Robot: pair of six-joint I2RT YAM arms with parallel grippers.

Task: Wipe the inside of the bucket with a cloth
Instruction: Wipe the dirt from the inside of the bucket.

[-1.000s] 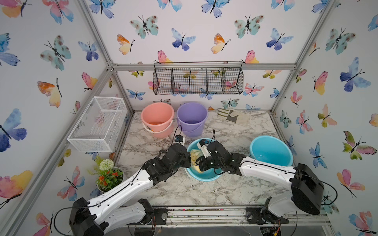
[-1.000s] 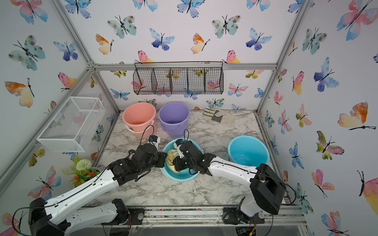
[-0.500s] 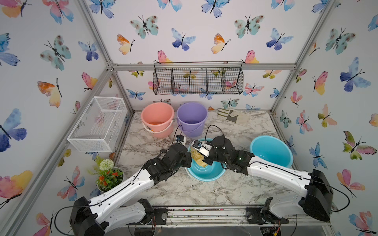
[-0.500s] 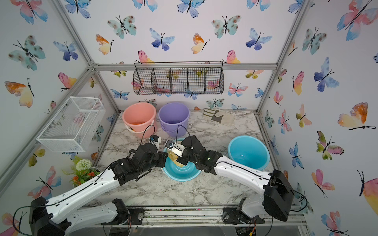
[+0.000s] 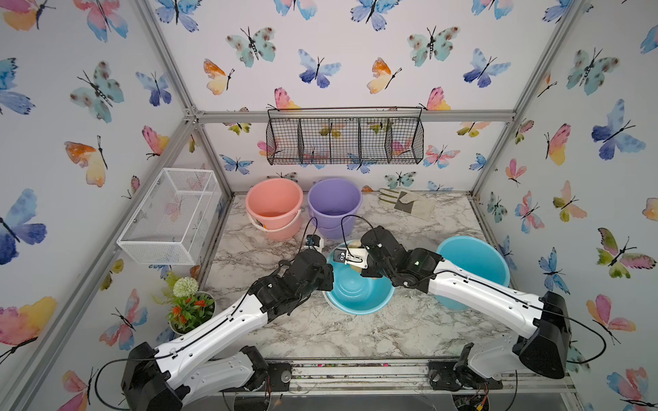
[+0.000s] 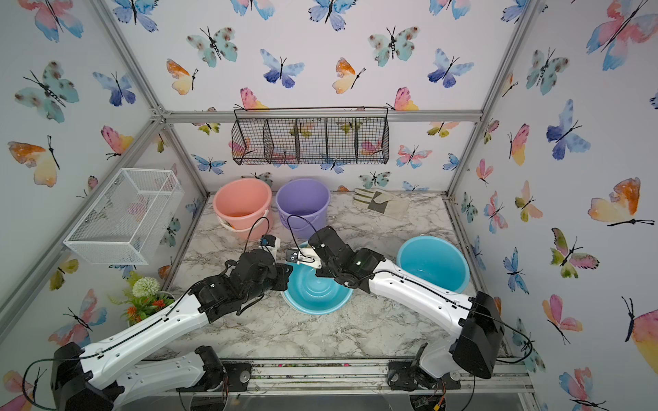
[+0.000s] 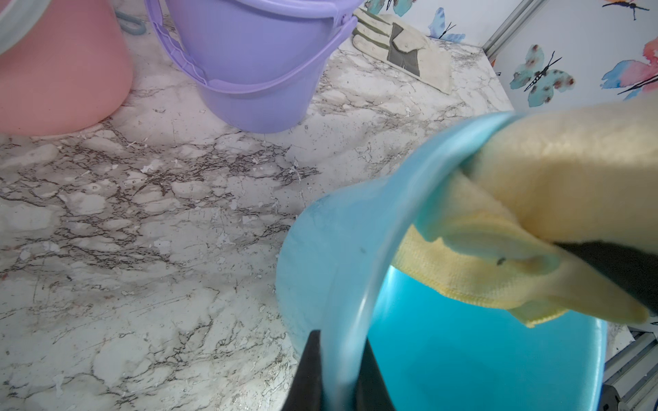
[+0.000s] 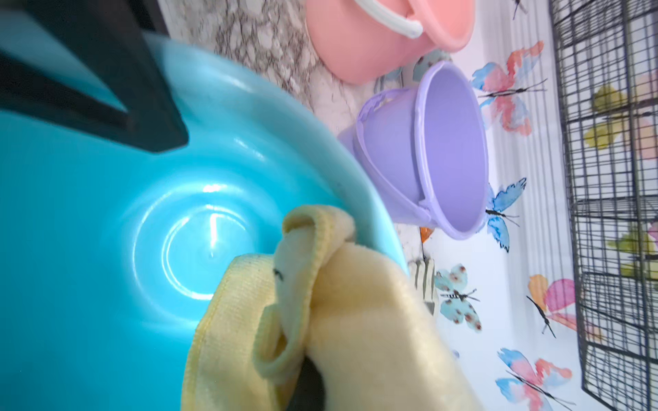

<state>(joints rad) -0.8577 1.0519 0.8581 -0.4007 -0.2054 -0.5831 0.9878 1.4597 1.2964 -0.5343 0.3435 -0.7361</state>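
Since 1 second ago, right gripper [image 8: 307,382] has risen in the bucket [image 8: 106,267], floor to far rim. Its fingertips are buried in the cloth [image 8: 359,320], clamped on it; top views hide most of it. On the side rim, left gripper [image 7: 340,338] pinches shut. Cloth: pale yellow terry, hemmed, bunched at the rim. Bucket: glossy turquoise plastic, round.
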